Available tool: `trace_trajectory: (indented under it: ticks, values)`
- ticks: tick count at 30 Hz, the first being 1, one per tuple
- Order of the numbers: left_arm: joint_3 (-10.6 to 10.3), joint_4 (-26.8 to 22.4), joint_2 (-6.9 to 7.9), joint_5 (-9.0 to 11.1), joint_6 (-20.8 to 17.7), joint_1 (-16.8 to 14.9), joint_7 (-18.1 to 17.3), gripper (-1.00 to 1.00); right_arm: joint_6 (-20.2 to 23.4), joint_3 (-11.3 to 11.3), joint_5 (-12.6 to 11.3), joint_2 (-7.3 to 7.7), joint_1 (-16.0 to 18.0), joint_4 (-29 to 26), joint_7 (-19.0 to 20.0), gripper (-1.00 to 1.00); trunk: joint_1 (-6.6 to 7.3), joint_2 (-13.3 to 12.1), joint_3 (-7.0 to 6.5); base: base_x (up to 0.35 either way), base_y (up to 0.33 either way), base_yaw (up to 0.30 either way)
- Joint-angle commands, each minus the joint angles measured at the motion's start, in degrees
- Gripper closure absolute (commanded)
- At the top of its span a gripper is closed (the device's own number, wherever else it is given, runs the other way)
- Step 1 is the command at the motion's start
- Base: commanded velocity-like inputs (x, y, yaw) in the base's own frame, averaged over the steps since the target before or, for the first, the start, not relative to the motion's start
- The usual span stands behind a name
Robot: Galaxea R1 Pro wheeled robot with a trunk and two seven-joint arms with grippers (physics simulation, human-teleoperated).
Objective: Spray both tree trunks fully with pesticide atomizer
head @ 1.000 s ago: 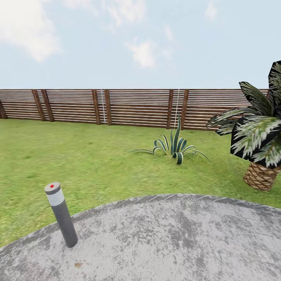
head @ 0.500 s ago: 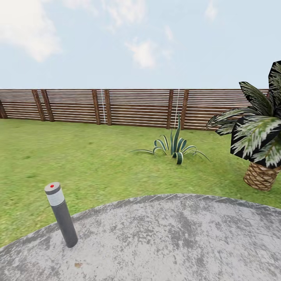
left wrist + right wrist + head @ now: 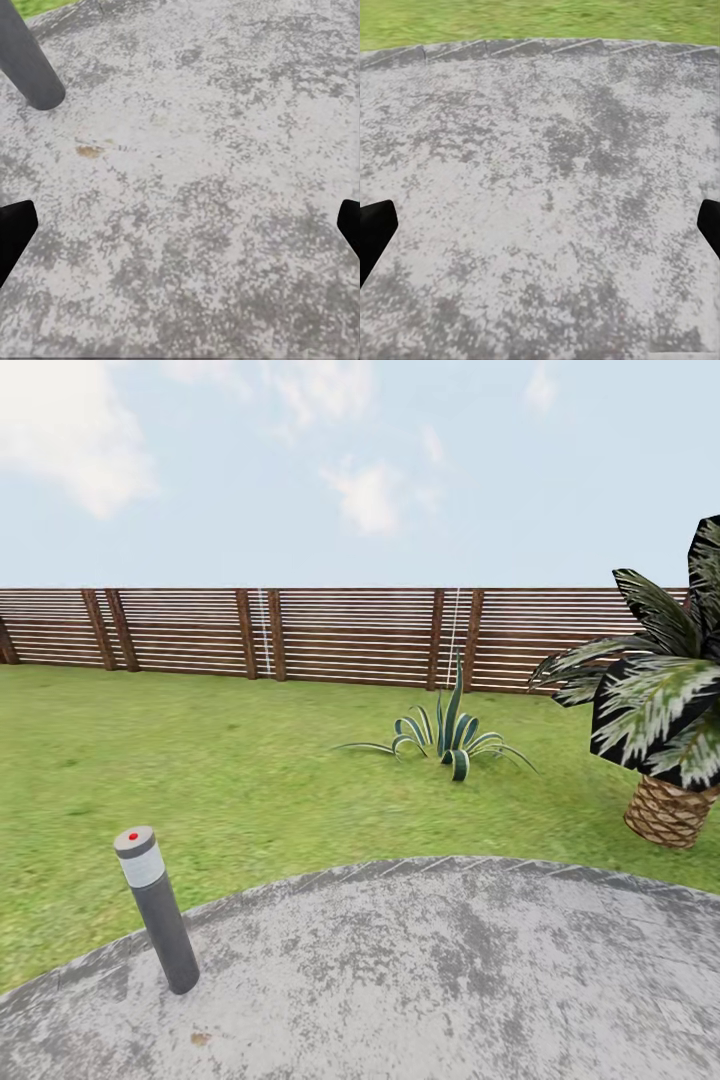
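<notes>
Nothing is shifting since the earlier pictures: we are standing on round grey paving (image 3: pixel 450 970) with the grass floor (image 3: pixel 200 760) of the garden spreading to the brown slat fence (image 3: pixel 350 635). Our left gripper (image 3: pixel 180 225) and right gripper (image 3: pixel 540 225) are hanging over the stone with fingers spread wide, holding nothing. A grey bollard (image 3: pixel 157 910) is standing at the paving's left edge, a spiky plant (image 3: pixel 450 735) and a short palm (image 3: pixel 665 720) are growing on the lawn ahead, and we cannot spot the atomizer or the two trees.

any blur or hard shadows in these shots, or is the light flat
Head view: even daylight, the bollard casts no clear shadow on the paving; palm leaf edges look blocky. Left wrist view and right wrist view: paving texture is grainy and soft.
</notes>
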State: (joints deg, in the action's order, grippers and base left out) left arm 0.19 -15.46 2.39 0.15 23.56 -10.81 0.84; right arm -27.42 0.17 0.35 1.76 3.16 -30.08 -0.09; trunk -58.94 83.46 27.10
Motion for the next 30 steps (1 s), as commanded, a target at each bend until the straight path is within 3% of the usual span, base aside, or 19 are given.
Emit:
trace_trajectory:
  ticks: [1, 9, 18, 30]
  values:
    - [0.03, 0.01, -0.04, 0.01, -0.07, 0.0, 0.03, -1.0, 0.0, 0.0, 0.0, 0.0, 0.0, -0.03, 0.0, -1.0, -0.23, 0.42, 0.19, 0.0, 0.0, 0.0]
    - [0.15, 0.07, 0.16, 0.02, -0.14, 0.0, 0.15, -1.0, 0.0, -0.06, -0.06, 0.0, 0.0, 0.02, -0.07, -1.0, -1.98, 3.63, 1.62, 0.0, 0.0, 0.0]
    - [1.94, 0.15, 0.17, -0.06, -0.1, 0.0, 0.13, -1.0, 0.0, -0.08, -0.03, 0.0, 0.0, 0.02, -0.02, -1.0, -3.96, 7.23, 3.24, 0.0, 0.0, -0.005]
    - [2.04, 0.19, 0.24, -0.02, -0.1, 0.0, 0.15, -1.0, 0.0, -0.1, -0.08, 0.0, 0.0, 0.02, -0.17, -1.0, -6.6, 12.05, 5.93, 0.0, 0.0, -0.193]
